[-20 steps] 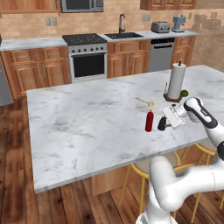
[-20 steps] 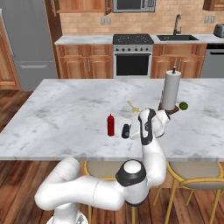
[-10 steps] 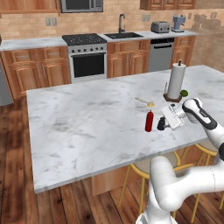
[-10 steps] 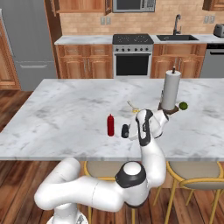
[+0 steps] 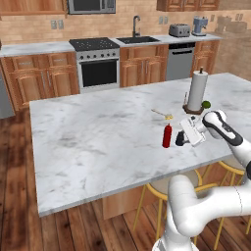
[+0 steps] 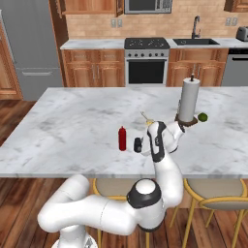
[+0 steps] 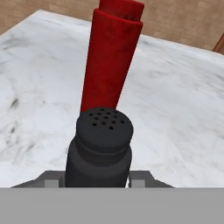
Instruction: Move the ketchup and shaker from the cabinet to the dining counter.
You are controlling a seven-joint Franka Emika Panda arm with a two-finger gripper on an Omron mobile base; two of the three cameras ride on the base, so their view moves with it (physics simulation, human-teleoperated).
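The ketchup (image 5: 167, 136) (image 6: 122, 138), a slim red bottle, stands upright on the dining counter (image 5: 98, 142) (image 6: 72, 131) near its stool-side edge. Right beside it is the small black shaker (image 5: 180, 139) (image 6: 138, 145), its base at the marble. My gripper (image 5: 182, 139) (image 6: 141, 144) is shut on the shaker's body. In the hand view the shaker (image 7: 101, 148) with its perforated top sits between my gripper (image 7: 98, 181) fingers, and the ketchup (image 7: 111, 65) rises just behind it. A reddish-brown wall cabinet (image 6: 89, 6) hangs on the far wall.
A paper towel roll (image 5: 197, 90) (image 6: 190, 100) stands just beyond my hand, with a lime (image 5: 206, 104) (image 6: 202, 116) beside its base. A small yellow item (image 5: 164, 114) lies behind the ketchup. Yellow-legged stools (image 5: 162, 188) (image 6: 213, 193) line the near edge.
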